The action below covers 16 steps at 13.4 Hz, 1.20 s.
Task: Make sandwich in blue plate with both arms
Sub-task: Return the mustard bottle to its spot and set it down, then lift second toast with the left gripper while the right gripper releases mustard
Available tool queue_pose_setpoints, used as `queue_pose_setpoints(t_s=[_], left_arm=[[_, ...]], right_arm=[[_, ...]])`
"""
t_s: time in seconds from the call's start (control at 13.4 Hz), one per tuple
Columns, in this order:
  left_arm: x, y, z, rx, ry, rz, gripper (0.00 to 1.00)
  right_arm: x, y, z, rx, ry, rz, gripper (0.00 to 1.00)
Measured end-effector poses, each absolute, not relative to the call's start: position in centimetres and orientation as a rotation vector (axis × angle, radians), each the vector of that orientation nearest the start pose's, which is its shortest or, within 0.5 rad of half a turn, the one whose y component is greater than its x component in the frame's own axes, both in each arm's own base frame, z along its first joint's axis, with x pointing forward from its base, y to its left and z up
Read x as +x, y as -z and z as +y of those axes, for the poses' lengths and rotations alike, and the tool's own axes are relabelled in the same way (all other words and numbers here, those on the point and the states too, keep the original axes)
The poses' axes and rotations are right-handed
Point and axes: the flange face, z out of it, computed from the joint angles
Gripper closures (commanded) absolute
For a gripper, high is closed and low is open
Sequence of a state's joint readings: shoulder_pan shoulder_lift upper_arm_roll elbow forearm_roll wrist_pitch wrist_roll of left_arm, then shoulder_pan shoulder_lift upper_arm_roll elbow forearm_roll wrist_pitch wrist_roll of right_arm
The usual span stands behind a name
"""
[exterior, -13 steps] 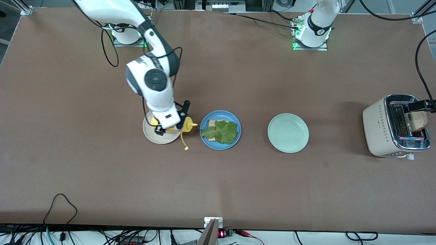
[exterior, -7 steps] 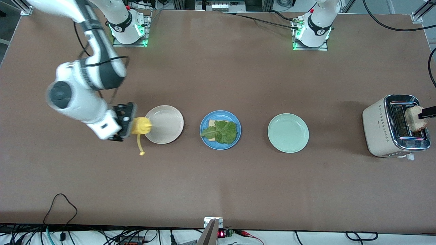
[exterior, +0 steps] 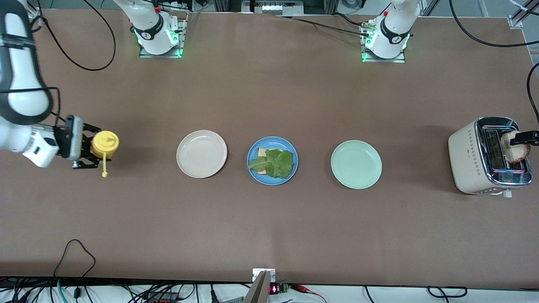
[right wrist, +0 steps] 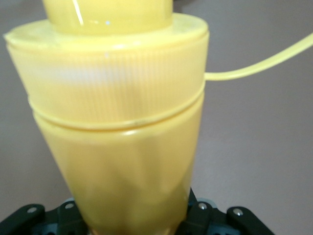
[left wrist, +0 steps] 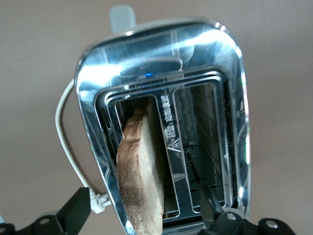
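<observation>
Front view: blue plate [exterior: 292, 170] mid-table w/ bread slice [exterior: 262, 152] under lettuce [exterior: 273, 162], right gripper [exterior: 86, 148] grasping yellow bottle [exterior: 105, 144] near right arm's end, left wrist view: left gripper [left wrist: 146, 223] spread wide around toast [left wrist: 141, 171] in toaster [left wrist: 230, 58], right wrist view: bottle fills frame.

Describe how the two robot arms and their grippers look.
Both arms are glossy white with rounded joints and dark grey bands. The right arm trails looping black cables and ends in a white wrist block carrying the black right gripper. The left gripper shows only as a black bar. Green lights glow at both bases, which bear dark rings with a small emblem.
</observation>
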<state>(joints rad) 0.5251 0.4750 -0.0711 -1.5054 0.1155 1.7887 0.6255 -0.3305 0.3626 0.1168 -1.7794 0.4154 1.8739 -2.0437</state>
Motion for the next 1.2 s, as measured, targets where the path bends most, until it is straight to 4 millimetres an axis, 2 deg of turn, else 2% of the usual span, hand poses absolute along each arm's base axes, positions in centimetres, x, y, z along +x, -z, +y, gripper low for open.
queue_pose_setpoints(t_s=[0.22, 0.3, 0.45, 0.6, 0.75, 0.82, 0.97, 1.12, 1.2], left_arm=[[58.8, -36.9, 31.2, -3.152, -0.353, 0.317, 0.74], [58.8, -36.9, 31.1, -3.154, -0.363, 0.317, 0.86], [58.6, -36.8, 31.2, -3.159, -0.378, 0.313, 0.98], [58.1, -36.4, 31.8, -3.166, -0.392, 0.312, 0.99], [57.9, -36.4, 32.1, -3.17, -0.4, 0.342, 0.99], [57.9, -37.2, 32.0, -3.172, -0.405, 0.352, 0.99], [58.1, -41.1, 31.4, -3.179, -0.413, 0.368, 0.99], [58.5, -46.7, 29.1, -3.213, -0.391, 0.416, 0.99], [58.6, -49.5, 27.4, -3.237, -0.377, 0.457, 0.99]], right_arm=[[58.2, -31.0, -16.9, 2.355, -0.747, 2.7, 0.96], [57.3, -29.3, -18.9, 2.362, -0.824, 2.704, 0.96], [55.4, -25.4, -22.4, 2.394, -0.961, 2.704, 0.96], [53.9, -21.9, -24.7, 2.409, -1.065, 2.693, 0.95], [52.9, -19.7, -25.8, 2.447, -1.112, 2.671, 0.95], [52.5, -18.9, -26.4, 2.459, -1.132, 2.661, 0.95], [51.7, -17.4, -27.5, 2.483, -1.178, 2.632, 0.94], [51.1, -16.0, -28.5, 2.511, -1.214, 2.602, 0.93], [50.9, -15.3, -28.8, 2.53, -1.241, 2.582, 0.93]])
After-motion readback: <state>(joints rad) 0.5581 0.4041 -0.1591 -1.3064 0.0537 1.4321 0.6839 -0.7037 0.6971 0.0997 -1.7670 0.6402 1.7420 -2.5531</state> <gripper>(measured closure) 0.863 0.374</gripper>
